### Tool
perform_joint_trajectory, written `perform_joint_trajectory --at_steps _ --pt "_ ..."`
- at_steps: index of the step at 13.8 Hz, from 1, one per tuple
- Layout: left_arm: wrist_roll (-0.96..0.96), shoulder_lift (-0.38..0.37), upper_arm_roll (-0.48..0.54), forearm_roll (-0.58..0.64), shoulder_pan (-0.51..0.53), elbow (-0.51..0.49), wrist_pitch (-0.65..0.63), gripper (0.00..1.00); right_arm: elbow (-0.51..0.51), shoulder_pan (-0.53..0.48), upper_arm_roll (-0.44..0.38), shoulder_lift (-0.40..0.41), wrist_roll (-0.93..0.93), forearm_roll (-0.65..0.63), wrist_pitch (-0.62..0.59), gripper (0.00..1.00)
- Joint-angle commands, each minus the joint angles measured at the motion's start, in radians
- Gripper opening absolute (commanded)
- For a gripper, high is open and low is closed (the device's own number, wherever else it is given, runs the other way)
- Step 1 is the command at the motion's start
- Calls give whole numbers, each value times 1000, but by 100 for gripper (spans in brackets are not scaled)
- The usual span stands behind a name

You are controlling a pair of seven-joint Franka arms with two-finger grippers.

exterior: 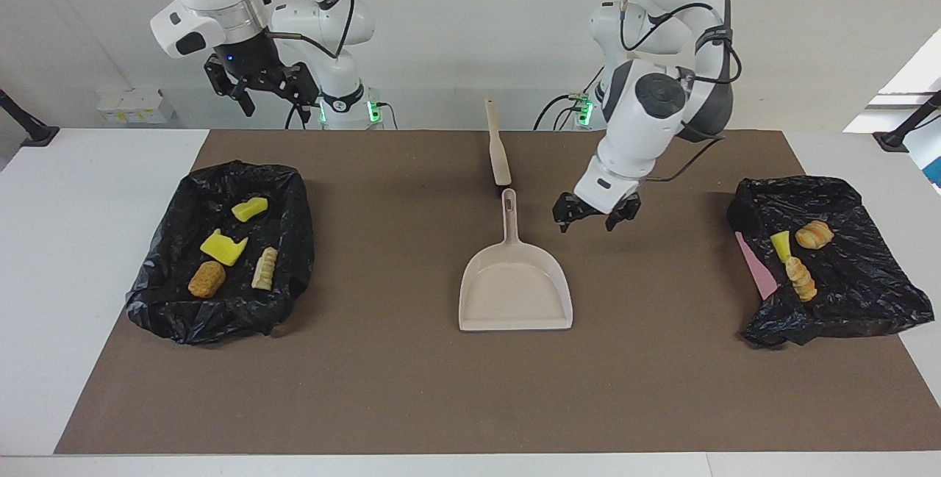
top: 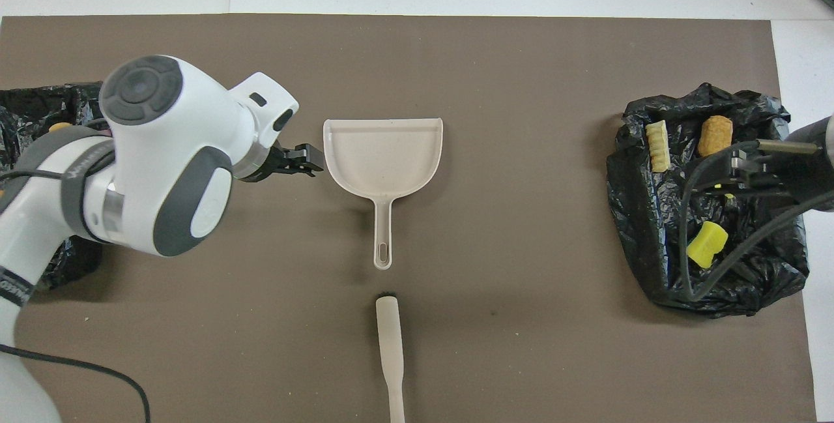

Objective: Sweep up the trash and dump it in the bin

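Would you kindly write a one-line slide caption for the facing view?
Empty dustpan and brush lie mid-table, trash in both black-lined bins; open left hand hangs beside the dustpan.

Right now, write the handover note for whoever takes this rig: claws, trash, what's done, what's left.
Left claw: open, empty, in the air over bare mat beside the dustpan.
Right claw: open, empty, raised high above the bin bag at its end; that arm waits.
Trash: four pieces in the bin bag at the right arm's end, three in the bin bag at the left arm's end.
Dustpan empty, flat mid-mat; brush lies nearer the robots.
Done: no trash visible on the mat.
Left: apparently nothing to sweep.
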Motion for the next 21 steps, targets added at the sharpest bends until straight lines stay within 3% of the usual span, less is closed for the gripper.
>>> perform_joint_trajectory --at_steps 1,4,7,10,15,21 --pt "116 -50 5 -23 71 12 -69 100 -13 -8 4 -12 -28 -13 -2 100" --pt "289 -55 2 -7 156 68 -172 100 -13 -8 4 -12 -28 -13 -2 100" --pt "389 -87 12 28 214 68 -179 100 -13 -8 4 -12 -28 -13 -2 100" --pt "392 -128 16 117 217 80 -247 100 -13 -8 4 -12 -28 -13 -2 100" --pt "391 -211 22 117 239 63 -309 100 -13 -8 4 -12 -28 -13 -2 100" --pt "408 -207 24 113 246 192 -478 100 -11 -8 4 -12 -28 -13 -2 100"
